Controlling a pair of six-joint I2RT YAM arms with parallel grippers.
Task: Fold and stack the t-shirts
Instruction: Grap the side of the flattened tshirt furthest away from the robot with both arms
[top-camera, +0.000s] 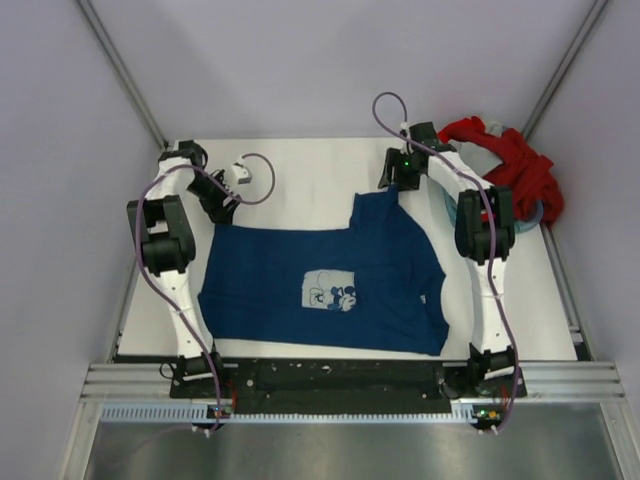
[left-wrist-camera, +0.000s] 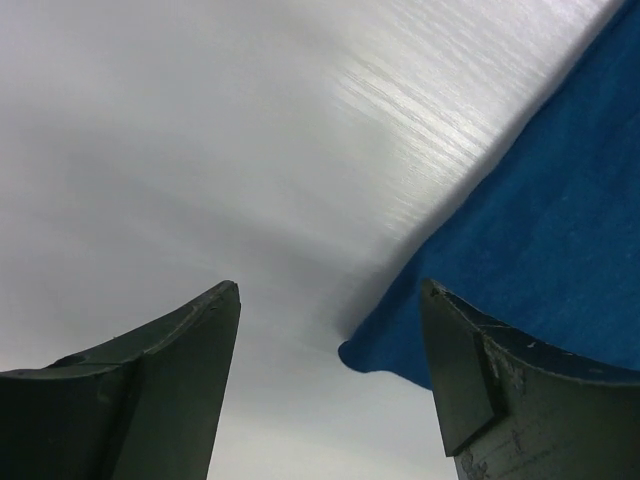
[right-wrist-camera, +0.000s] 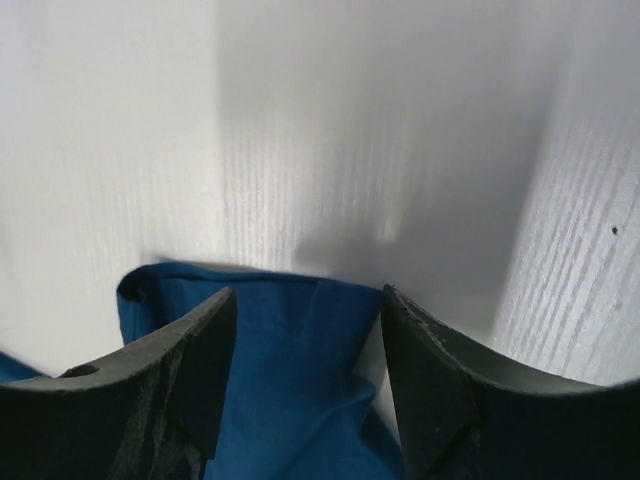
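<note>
A navy blue t-shirt (top-camera: 330, 280) with a pale mouse print lies spread on the white table. My left gripper (top-camera: 226, 208) is open just above the shirt's far left corner; that corner (left-wrist-camera: 400, 352) lies between its fingers in the left wrist view. My right gripper (top-camera: 392, 182) is open over the shirt's far sleeve edge, and the blue cloth (right-wrist-camera: 300, 350) lies between its fingers, not clamped. A red t-shirt (top-camera: 515, 165) and grey cloth (top-camera: 485, 152) are heaped at the far right.
The heap rests in a light blue basket (top-camera: 447, 210) at the table's far right corner, partly hidden by the right arm. Grey walls close in the table (top-camera: 300, 165) at the back and sides. A metal rail runs along the near edge.
</note>
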